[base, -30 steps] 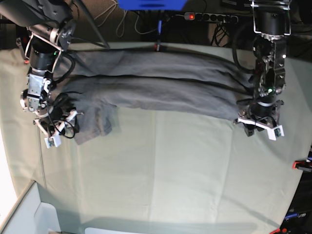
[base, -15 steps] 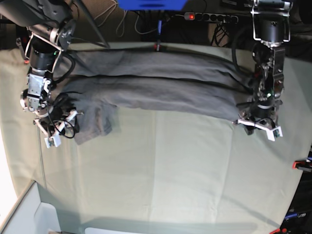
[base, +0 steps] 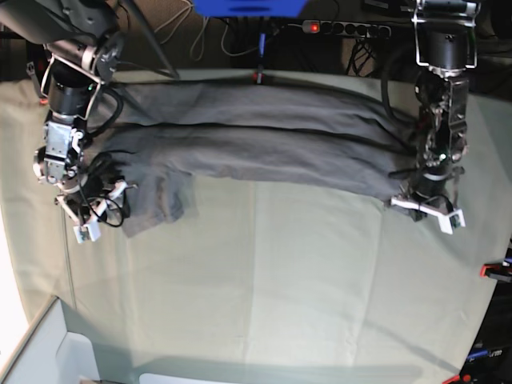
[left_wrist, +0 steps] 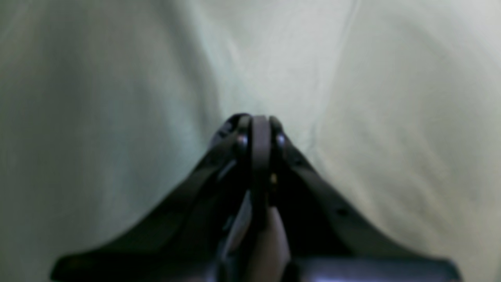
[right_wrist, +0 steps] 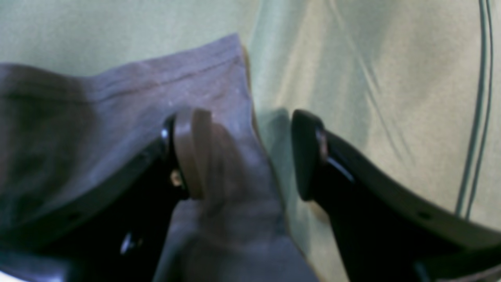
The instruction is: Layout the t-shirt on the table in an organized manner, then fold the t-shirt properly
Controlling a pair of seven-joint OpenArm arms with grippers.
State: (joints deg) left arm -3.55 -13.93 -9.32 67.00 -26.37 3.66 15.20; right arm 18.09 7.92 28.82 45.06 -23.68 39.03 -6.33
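The grey t-shirt lies stretched in long folds across the far half of the table. My right gripper is at the shirt's left end. In the right wrist view it is open, with one finger on the shirt's hemmed corner and the other over bare green cloth. My left gripper is at the shirt's right end. In the left wrist view it is shut, with a thin strip of grey fabric pinched between the fingers, over the green cloth.
A power strip and cables lie beyond the far edge. Red-orange clamps sit at the far edge and right edge. A pale box stands at the near left corner.
My left gripper has shifted slightly at the shirt's right end. The right arm and the shirt look unchanged.
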